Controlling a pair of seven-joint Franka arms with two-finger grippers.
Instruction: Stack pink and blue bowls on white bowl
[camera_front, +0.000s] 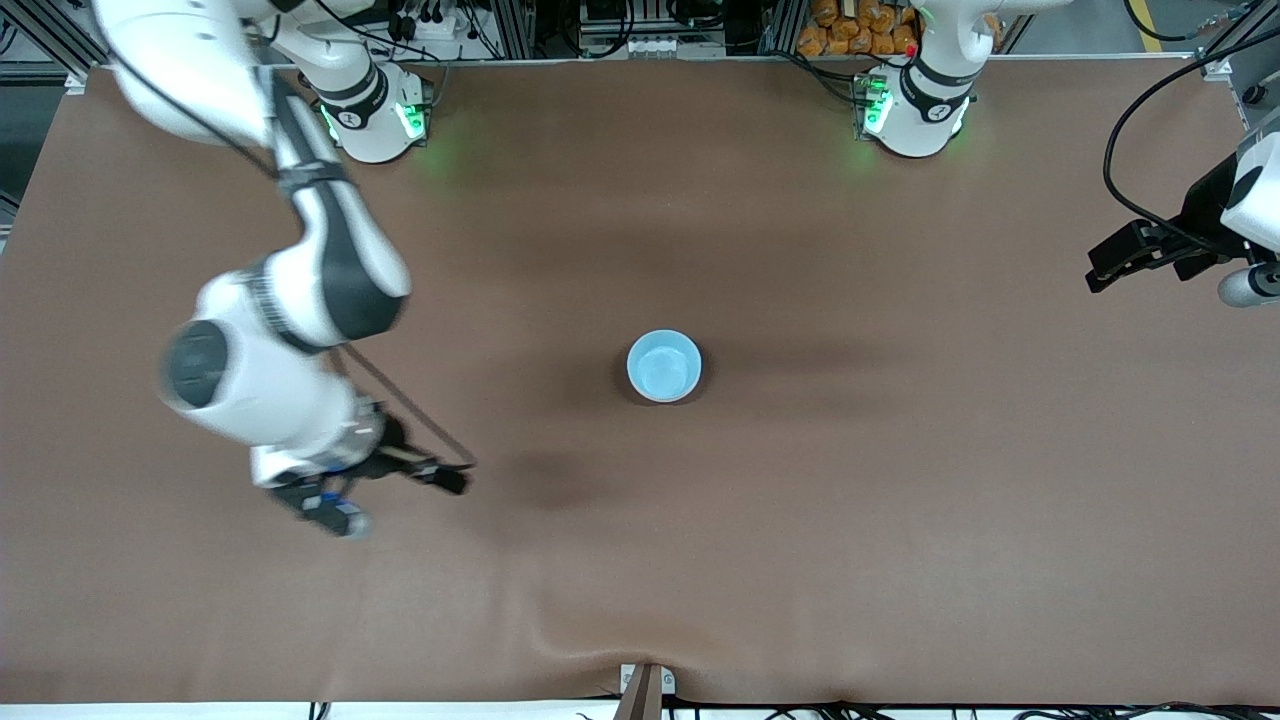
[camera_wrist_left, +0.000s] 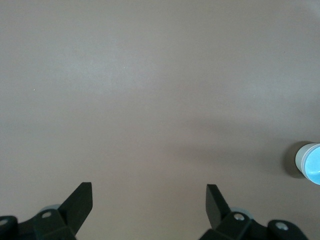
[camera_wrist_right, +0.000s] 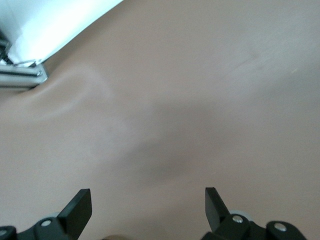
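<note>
A light blue bowl (camera_front: 664, 366) stands at the middle of the brown table. It also shows at the edge of the left wrist view (camera_wrist_left: 311, 163), where a pale whitish wall shows around the blue inside. No pink bowl and no separate white bowl is in view. My right gripper (camera_front: 432, 473) is open and empty over bare table, toward the right arm's end and off from the bowl; its wrist view (camera_wrist_right: 147, 200) shows only cloth between the fingers. My left gripper (camera_front: 1113, 262) is open and empty over the left arm's end of the table, with only cloth under it (camera_wrist_left: 149, 200).
The brown cloth has a raised wrinkle (camera_front: 600, 640) by the table's edge nearest the front camera, above a small metal bracket (camera_front: 645, 688). The wrinkle (camera_wrist_right: 85, 90), the bracket (camera_wrist_right: 22, 75) and the white floor past the edge (camera_wrist_right: 60, 25) show in the right wrist view.
</note>
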